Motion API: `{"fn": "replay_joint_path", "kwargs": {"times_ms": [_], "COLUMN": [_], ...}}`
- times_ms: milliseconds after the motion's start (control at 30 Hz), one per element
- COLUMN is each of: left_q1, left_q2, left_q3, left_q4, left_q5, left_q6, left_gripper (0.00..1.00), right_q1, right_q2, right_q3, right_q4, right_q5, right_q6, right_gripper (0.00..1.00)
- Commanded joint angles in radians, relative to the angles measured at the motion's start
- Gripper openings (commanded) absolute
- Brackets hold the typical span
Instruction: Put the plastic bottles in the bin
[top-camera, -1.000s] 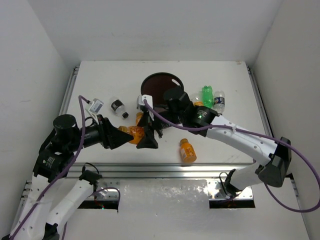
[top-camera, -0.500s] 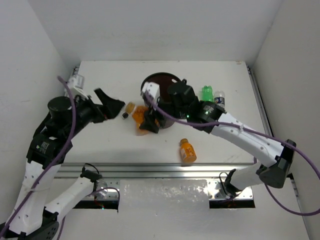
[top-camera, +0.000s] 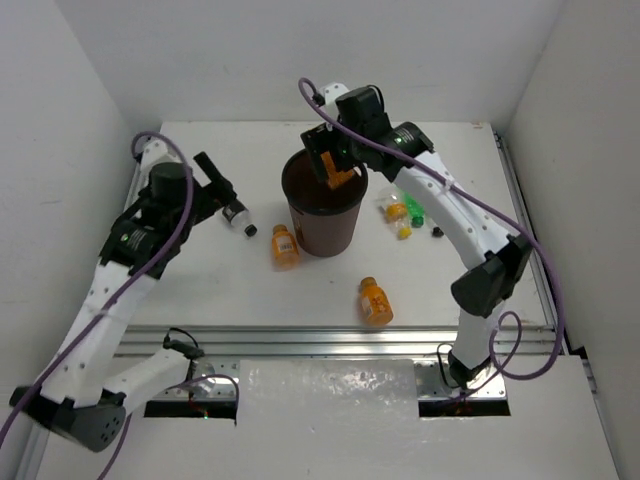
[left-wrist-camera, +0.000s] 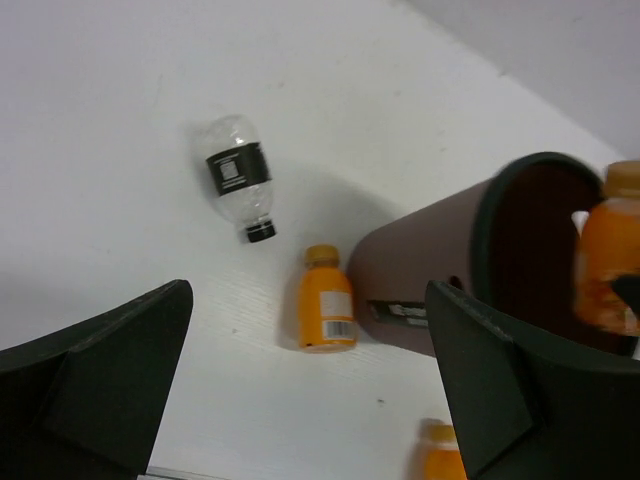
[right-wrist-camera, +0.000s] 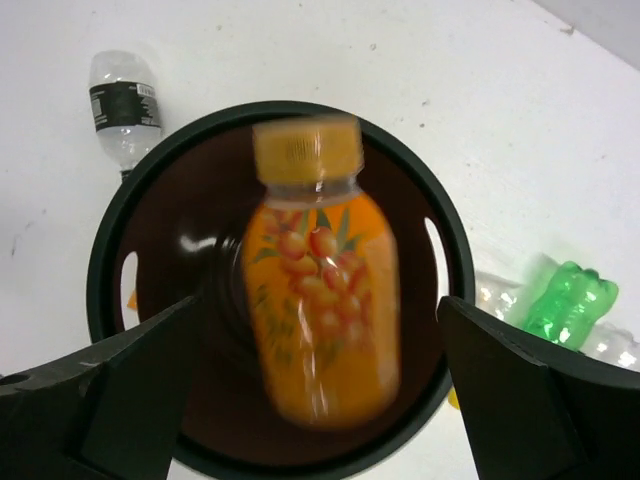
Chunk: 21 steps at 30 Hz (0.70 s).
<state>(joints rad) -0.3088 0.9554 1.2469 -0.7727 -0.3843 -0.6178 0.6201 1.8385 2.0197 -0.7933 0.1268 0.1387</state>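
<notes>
The front bottle (top-camera: 375, 300), orange, is lying on the counter (top-camera: 200, 290). Farther back, a second bottle (top-camera: 285, 245), also orange, is lying just left of the bin (top-camera: 325, 225). The left pincer (left-wrist-camera: 307, 288) is hovering spread wide, empty, near a clear bottle (top-camera: 237, 215). Over the bin's mouth the right pincer (right-wrist-camera: 318, 300) is gaping, with a blurred third bottle (right-wrist-camera: 320, 290) between its fingers, touching neither.

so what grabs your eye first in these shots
A blurred orange-filled plastic bottle hangs between the spread fingers of the right end effector, over the mouth of the dark brown round plastic bin mid-table. Left of the bin, the open left end effector hovers near a clear dark-labelled bottle and a second orange bottle lying on the white table.
</notes>
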Motion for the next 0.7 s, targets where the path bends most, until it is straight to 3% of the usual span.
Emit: {"fn": "replay_joint_path", "kwargs": {"times_ms": [0, 233, 367, 667], "left_q1": [-0.001, 0.01, 0.092, 0.168], "left_q2": [0.069, 0.282, 0.483, 0.827], "left_q3": [-0.038, -0.063, -0.049, 0.065], "left_q4": [0.073, 0.161, 0.219, 0.309], "left_q5": [-0.065, -0.064, 0.037, -0.033], "left_q6": [-0.026, -0.051, -0.094, -0.157], "left_gripper": [1.0, 1.0, 1.0, 0.99], "right_q1": [0.004, 0.006, 0.012, 0.013], "right_q2": [0.001, -0.204, -0.433, -0.747], "right_q3": [0.105, -0.022, -0.302, -0.631], "right_q4": [-0.083, -0.072, 0.0, 0.023], "right_q5": [0.028, -0.039, -0.098, -0.236], "right_q6": [0.012, 0.106, 0.147, 0.171], "right_gripper": [0.99, 0.99, 0.99, 0.99]}}
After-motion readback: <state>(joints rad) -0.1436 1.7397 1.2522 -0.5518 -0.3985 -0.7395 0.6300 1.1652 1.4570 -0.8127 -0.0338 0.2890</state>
